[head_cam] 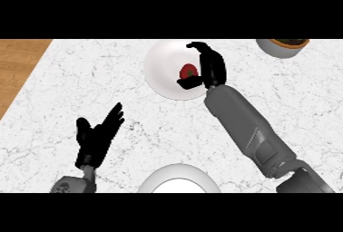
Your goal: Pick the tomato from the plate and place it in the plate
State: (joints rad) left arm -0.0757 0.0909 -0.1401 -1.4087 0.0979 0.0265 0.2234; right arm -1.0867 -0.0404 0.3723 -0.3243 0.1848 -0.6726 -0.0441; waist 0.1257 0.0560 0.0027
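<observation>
A red tomato [188, 70] lies on the far white plate [163, 68] near the counter's back. My right hand [209, 65] is over that plate, fingers curved above the tomato and thumb below it, partly hiding it; whether they touch it I cannot tell. A second white plate [178, 179] sits at the near edge, cut off by the view's bottom. My left hand [99, 134] rests open at the lower left, fingers straight and pointing up, holding nothing.
A pale bowl with dark contents [284, 46] stands at the back right corner. The white marble counter [80, 81] ends at a wooden strip [19, 63] along the left. My right forearm [248, 127] crosses the counter's right half.
</observation>
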